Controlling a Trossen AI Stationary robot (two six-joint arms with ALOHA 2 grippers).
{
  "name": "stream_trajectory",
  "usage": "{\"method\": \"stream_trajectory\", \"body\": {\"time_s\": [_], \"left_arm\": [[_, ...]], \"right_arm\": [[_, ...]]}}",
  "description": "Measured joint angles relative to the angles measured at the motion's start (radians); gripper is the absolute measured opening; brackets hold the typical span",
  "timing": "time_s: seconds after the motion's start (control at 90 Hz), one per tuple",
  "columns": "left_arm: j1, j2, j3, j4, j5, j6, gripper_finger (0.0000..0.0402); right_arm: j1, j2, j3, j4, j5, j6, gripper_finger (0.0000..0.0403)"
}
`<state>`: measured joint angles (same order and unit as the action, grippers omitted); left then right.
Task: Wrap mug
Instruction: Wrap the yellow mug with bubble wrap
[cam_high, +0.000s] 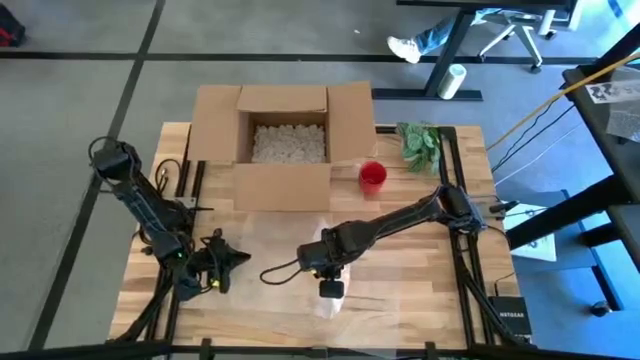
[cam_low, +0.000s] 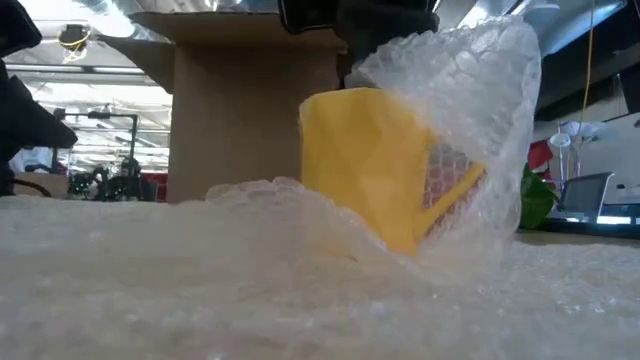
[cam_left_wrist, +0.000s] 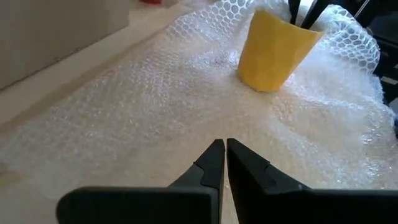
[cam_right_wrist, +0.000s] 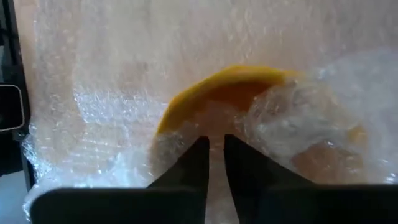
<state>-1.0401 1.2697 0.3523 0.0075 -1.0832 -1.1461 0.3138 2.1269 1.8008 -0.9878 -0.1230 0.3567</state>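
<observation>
I see the yellow mug (cam_low: 375, 165) at centre frame on bubble wrap (cam_left_wrist: 155, 99); my right hand (cam_right_wrist: 213, 146), nearly closed, pinches wrap over its rim. My left hand (cam_left_wrist: 225, 152) waits closed, lower left.

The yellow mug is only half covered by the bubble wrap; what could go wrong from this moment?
The yellow mug stands upright, but a pull from the right gripper, shut on the bubble wrap, could tip it. One side is bare, so the wrap may slip off. The left gripper, shut and apart from the mug, steadies nothing.
</observation>
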Motion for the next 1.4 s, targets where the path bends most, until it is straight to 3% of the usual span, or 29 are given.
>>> {"method": "stream_trajectory", "body": {"time_s": [0.489, 0.711, 0.889, 1.1, 1.278, 1.4], "left_arm": [[0.000, -0.005, 0.000, -0.023, 0.000, -0.006, 0.0000], [-0.001, -0.005, 0.000, -0.031, 0.002, -0.013, 0.0000], [-0.002, -0.005, 0.001, -0.105, 0.039, -0.124, 0.0000], [-0.049, -0.005, 0.001, -0.126, 0.038, -0.156, 0.0000], [-0.088, -0.005, 0.001, -0.160, 0.026, -0.192, 0.0000], [-0.100, -0.005, 0.001, -0.249, 0.024, -0.287, 0.0000]], "right_arm": [[0.000, -0.071, 0.002, -0.015, 0.000, 0.029, 0.0049], [0.000, -0.120, 0.001, -0.109, 0.057, 0.057, 0.0049], [0.064, -0.198, 0.001, -0.172, 0.171, 0.112, 0.0049], [0.241, -0.329, 0.000, -0.201, 0.376, 0.297, 0.0049], [0.439, -0.423, -0.116, -0.191, 0.629, 0.594, 0.0049], [0.545, -0.459, -0.300, -0.133, 0.688, 0.868, 0.0049]]}}
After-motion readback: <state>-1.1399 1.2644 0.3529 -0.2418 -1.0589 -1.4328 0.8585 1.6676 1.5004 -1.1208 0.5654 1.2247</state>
